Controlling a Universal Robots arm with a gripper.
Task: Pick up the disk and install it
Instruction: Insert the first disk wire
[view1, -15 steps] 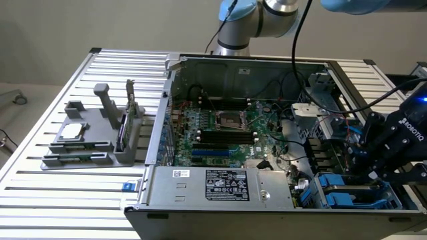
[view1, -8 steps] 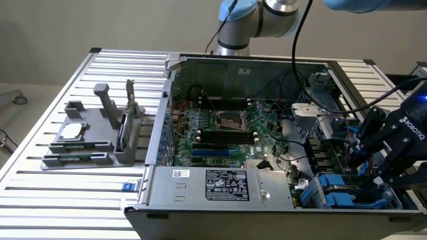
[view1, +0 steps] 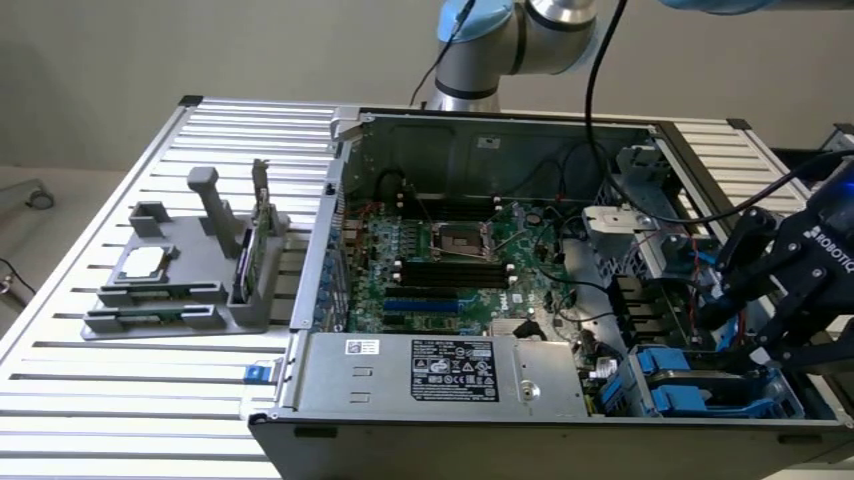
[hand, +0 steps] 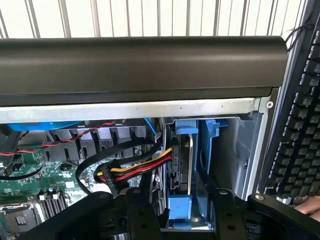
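The disk (hand: 182, 160) stands on edge in the drive bay at the corner of the open computer case (view1: 334, 250), a silver-grey slab in a blue carrier bracket (hand: 186, 126). My gripper (hand: 185, 217) hangs just above it, open. Its two black fingers (hand: 142, 212) straddle the blue end of the bracket with a gap on each side and hold nothing. In the exterior view the gripper (view1: 767, 345) is over the blue carriers (view1: 681, 385) at the case's near right corner.
A bundle of yellow, red and black cables (hand: 135, 170) lies close beside the bay. The power supply (view1: 427, 365) and motherboard (view1: 441, 260) fill the case. A grey parts fixture (view1: 174, 270) stands on the slatted table at the exterior view's left. A keyboard (hand: 300, 125) lies beyond the case.
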